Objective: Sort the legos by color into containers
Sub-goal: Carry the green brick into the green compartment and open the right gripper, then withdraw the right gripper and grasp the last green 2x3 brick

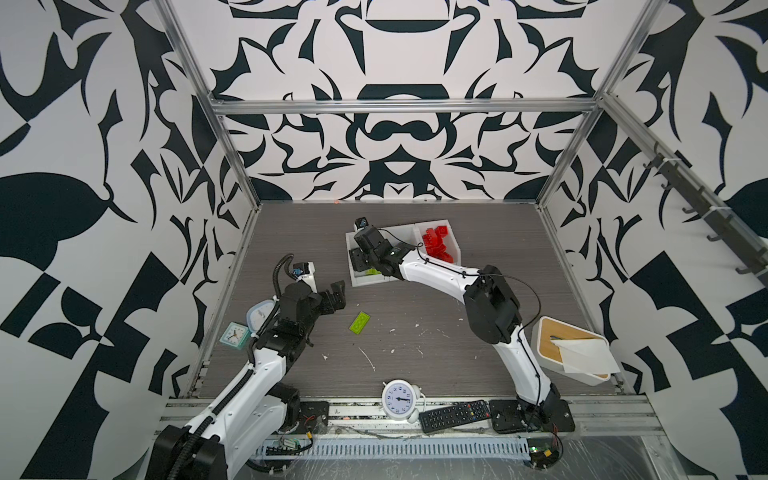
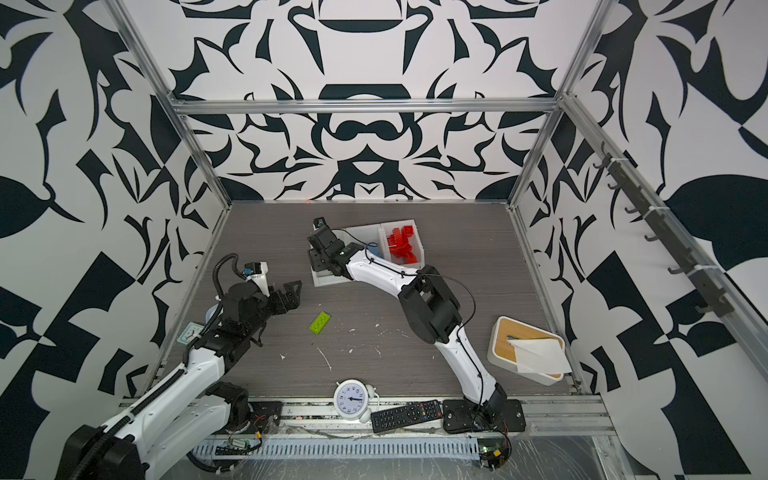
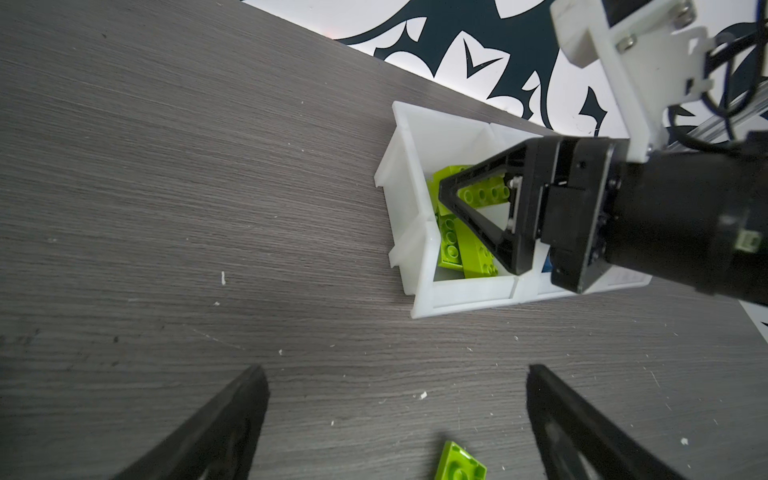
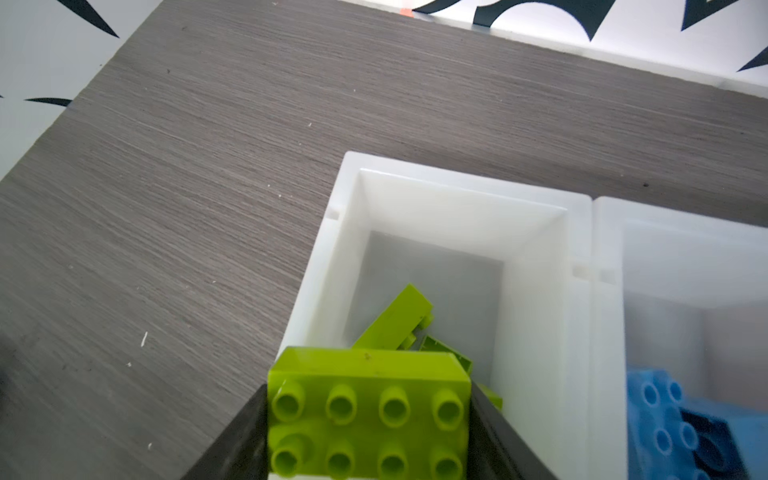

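Three joined white containers [image 1: 370, 280] sit at the back middle of the table. The right-hand one holds red legos [image 1: 436, 247] [image 2: 401, 249], the middle one blue legos [image 4: 665, 419], and the left one [image 4: 536, 299] lime green legos [image 4: 395, 320] [image 3: 451, 245]. My right gripper [image 4: 368, 415] hangs over the left container, shut on a lime green 2x4 lego [image 4: 368, 365] [image 3: 484, 193]. A flat lime green lego [image 1: 360, 322] [image 2: 319, 323] [image 3: 459, 463] lies on the table. Just left of it, my left gripper [image 1: 336, 293] [image 3: 395, 370] stands open and empty.
A white alarm clock [image 1: 400, 400] and a black remote [image 1: 455, 414] lie at the front edge. At the right stands a white box with a wooden lid [image 1: 569, 349]. By the left arm are a small teal clock [image 1: 234, 334] and a round tub [image 1: 259, 313]. White scraps dot the table.
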### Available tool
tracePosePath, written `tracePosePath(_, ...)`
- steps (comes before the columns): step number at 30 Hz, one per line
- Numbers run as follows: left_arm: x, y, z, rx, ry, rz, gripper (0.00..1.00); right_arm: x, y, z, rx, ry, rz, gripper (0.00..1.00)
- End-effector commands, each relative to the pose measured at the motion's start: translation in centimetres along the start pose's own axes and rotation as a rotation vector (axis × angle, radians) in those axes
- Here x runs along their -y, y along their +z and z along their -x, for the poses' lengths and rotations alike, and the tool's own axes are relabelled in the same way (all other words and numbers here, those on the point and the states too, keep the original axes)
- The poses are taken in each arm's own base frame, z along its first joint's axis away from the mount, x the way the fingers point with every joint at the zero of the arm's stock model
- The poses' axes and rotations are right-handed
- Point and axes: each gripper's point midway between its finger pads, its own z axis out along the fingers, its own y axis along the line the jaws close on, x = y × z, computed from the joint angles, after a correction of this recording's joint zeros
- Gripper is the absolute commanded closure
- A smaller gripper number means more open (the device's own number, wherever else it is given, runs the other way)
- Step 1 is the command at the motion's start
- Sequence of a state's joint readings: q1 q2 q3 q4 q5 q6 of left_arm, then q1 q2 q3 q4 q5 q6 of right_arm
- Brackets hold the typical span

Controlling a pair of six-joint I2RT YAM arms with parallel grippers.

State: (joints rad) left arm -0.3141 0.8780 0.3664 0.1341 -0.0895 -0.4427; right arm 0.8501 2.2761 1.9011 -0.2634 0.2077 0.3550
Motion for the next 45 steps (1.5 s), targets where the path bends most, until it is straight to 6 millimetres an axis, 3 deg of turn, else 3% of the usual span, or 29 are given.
tracePosePath(1, 0.1, -0.1, 0.3, 0.008, -0.012, -0.006, 0.0, -0.1, -1.2, 2.8, 0.068, 0.009, -0.002, 0.43)
tracePosePath(9, -0.2, -0.1, 0.3, 0.02, 0.004, 0.006, 0.0, 1.2, -2.4, 3.7, 0.088, 0.006, -0.04, 0.2)
tracePosePath(14, 0.5, 0.1, 0.3, 0.001, 0.007, -0.023, 0.0, 0.9, -3.7, 2.9, 0.071, -0.044, -0.003, 0.16)
tracePosePath(18, 0.5, -0.1, 0.5, 0.006, 0.003, -0.024, 0.0, -0.8, -5.9, 1.8, 0.047, -0.089, 0.09, 0.14)
tracePosePath(23, 0.1, -0.6, 0.7, 0.034, 0.0, -0.01, 0.0, -2.9, -9.9, -1.4, 0.017, -0.149, 0.117, 0.13)
tracePosePath(29, 0.1, -0.8, 0.9, 0.047, -0.002, -0.01, 0.0, -6.0, -13.0, -7.6, -0.058, -0.236, 0.203, 0.12)
tracePosePath(34, -0.2, -0.8, 0.8, 0.052, -0.002, 0.007, 0.0, -5.8, -13.2, -11.6, -0.164, -0.291, 0.188, 0.12)
tracePosePath(39, -0.2, -0.8, 0.8, 0.057, -0.013, 0.0, 0.0, -6.2, -13.0, -13.7, -0.199, -0.239, 0.171, 0.12)
tracePosePath(45, -0.2, -1.1, 1.1, 0.053, -0.009, 0.012, 0.0, -6.3, -11.1, -15.0, -0.222, -0.1, 0.144, 0.1)
